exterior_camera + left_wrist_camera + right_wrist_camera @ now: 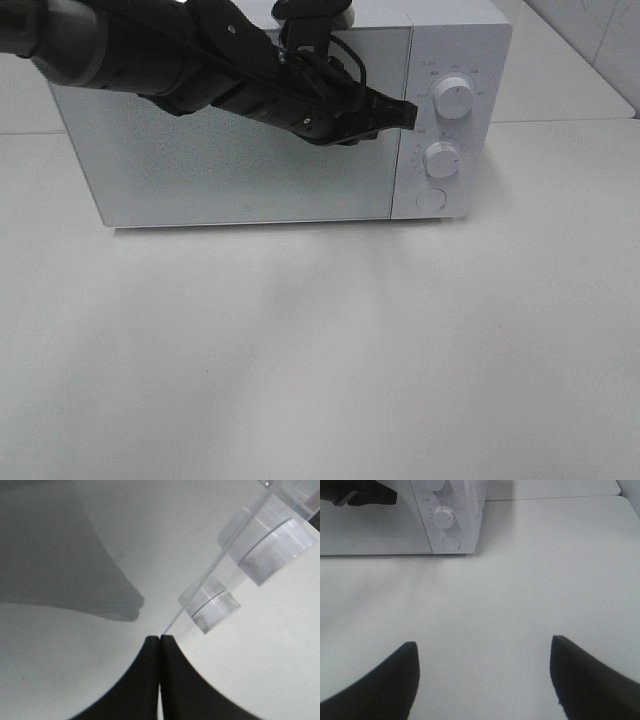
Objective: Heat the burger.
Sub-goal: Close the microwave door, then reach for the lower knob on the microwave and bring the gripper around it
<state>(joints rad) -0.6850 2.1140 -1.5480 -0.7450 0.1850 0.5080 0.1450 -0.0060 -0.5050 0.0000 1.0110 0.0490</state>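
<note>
Left gripper point(404, 115): fingers pressed together, holding nothing; the tip is at the seam between the door point(230, 150) and the control panel.
Just beyond the tip: the upper knob point(455, 98); the lower knob point(441, 158) is under it.
Microwave point(300, 215): door shut, inside hidden.
Burger: not seen in any view; probably behind the door, but I cannot tell.
Right gripper point(484, 642): fingers wide apart, empty, over the table point(320, 350), well apart from the microwave.
Nearer arm: the left.
Next move, my judgement: the fingers must open before they take a knob.
</note>
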